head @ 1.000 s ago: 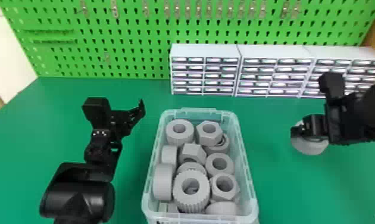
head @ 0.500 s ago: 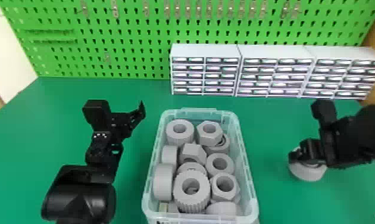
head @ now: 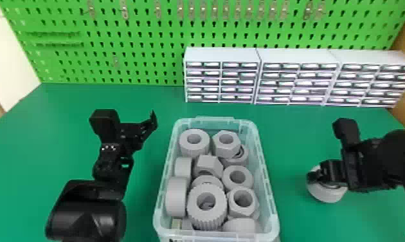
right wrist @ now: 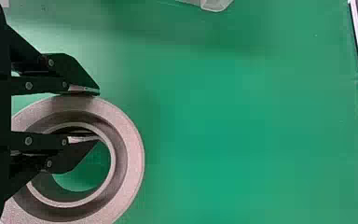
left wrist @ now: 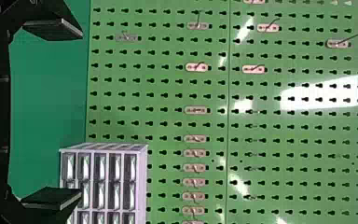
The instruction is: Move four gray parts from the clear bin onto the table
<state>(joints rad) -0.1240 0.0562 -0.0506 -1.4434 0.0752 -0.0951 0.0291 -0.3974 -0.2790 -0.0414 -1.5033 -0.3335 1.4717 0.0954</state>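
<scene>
The clear bin (head: 265,180) holds several gray rings, nuts and a ribbed gear (head: 207,206). To the bin's right, my right gripper (head: 320,176) is closed on the wall of a gray ring (head: 328,194). In the right wrist view, one finger of my right gripper (right wrist: 86,114) lies against the outside of the gray ring (right wrist: 129,154), the other inside its hole. I cannot tell whether the ring touches the table. Left of the bin, my left gripper (head: 140,132) is parked above the table; the left wrist view shows the left gripper (left wrist: 53,114) with its fingers wide apart.
White drawer cabinets (head: 222,54) stand along the back right of the green table (head: 140,96), before a green pegboard (head: 147,38). A bin corner (right wrist: 214,3) shows at the right wrist view's edge.
My right gripper and the gray ring have moved mainly down, staying beside the bin. The left arm has barely shifted.
</scene>
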